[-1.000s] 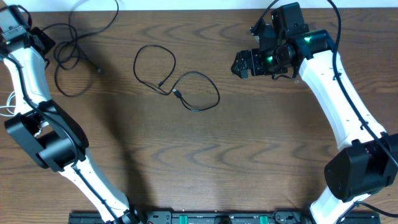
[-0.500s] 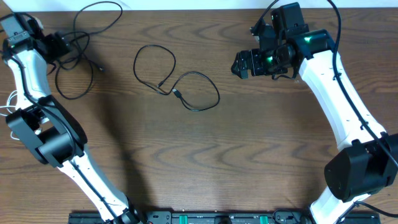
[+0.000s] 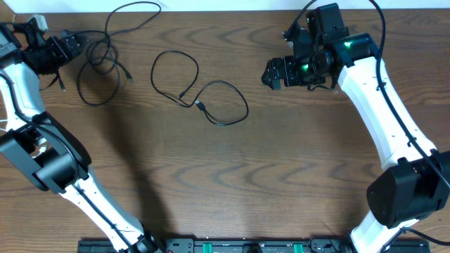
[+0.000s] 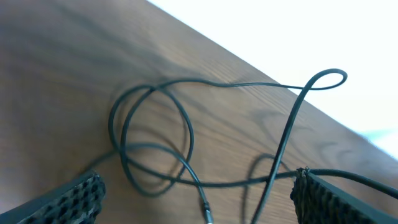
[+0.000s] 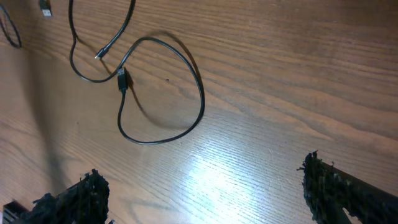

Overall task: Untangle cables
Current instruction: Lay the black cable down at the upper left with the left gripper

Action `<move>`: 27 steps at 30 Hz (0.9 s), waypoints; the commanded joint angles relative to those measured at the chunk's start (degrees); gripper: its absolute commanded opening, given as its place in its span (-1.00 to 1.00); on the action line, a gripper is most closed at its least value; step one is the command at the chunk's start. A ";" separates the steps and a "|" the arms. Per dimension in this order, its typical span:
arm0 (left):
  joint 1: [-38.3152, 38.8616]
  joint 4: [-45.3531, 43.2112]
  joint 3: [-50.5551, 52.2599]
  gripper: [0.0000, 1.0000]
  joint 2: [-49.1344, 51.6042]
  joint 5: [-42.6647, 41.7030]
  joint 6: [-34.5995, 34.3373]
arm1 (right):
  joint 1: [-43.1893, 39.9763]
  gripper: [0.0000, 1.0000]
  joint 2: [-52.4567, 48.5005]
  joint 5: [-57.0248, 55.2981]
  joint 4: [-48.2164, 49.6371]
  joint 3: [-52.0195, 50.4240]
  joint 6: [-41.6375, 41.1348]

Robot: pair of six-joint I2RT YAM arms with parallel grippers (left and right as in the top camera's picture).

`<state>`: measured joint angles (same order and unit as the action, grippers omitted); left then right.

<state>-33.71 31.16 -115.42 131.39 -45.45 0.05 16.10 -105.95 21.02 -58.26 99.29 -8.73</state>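
A bunched black cable point(image 3: 105, 53) lies at the back left of the table, one long loop reaching the far edge. My left gripper point(image 3: 74, 43) stands open right beside it. In the left wrist view the cable's loops point(image 4: 186, 134) and a plug end point(image 4: 204, 211) lie between the wide-apart fingers point(image 4: 68, 199), and one strand runs along the right finger's tip. A second black cable point(image 3: 200, 95) forms two loops at the table's middle, also seen from the right wrist as a loop point(image 5: 186, 115). My right gripper point(image 3: 271, 72) hovers open, well right of it, holding nothing.
The wooden table point(image 3: 232, 176) ends at a white strip along the back, close behind the bunched cable. Thick black wires run along both white arms. A dark rail lines the front edge.
My left gripper has swung toward the table's back and right, its jaws widening. The bunched cable has shifted right with it. The right arm and the middle cable stayed still.
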 commanded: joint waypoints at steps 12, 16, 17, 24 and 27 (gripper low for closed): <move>-0.35 19.43 0.02 0.96 -0.31 -10.16 -24.61 | 0.50 0.96 1.68 0.50 -1.05 0.87 1.14; -0.33 22.60 0.02 0.96 -0.31 -10.62 -20.20 | 0.50 0.97 1.68 0.50 -0.94 0.87 1.55; -0.28 25.40 0.02 0.96 -0.31 -7.96 -15.13 | 0.50 0.97 1.68 0.50 -0.94 0.87 1.55; -0.09 36.48 0.02 0.95 -0.33 -5.77 5.86 | 0.50 0.98 1.68 0.50 -1.18 0.87 2.21; -0.09 41.44 0.02 0.96 -0.33 -5.90 14.16 | 0.50 0.98 1.68 0.52 -1.31 0.87 2.62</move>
<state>-33.95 69.41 -115.42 131.39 -49.87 -1.15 16.10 -105.91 21.04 -59.33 99.29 -7.44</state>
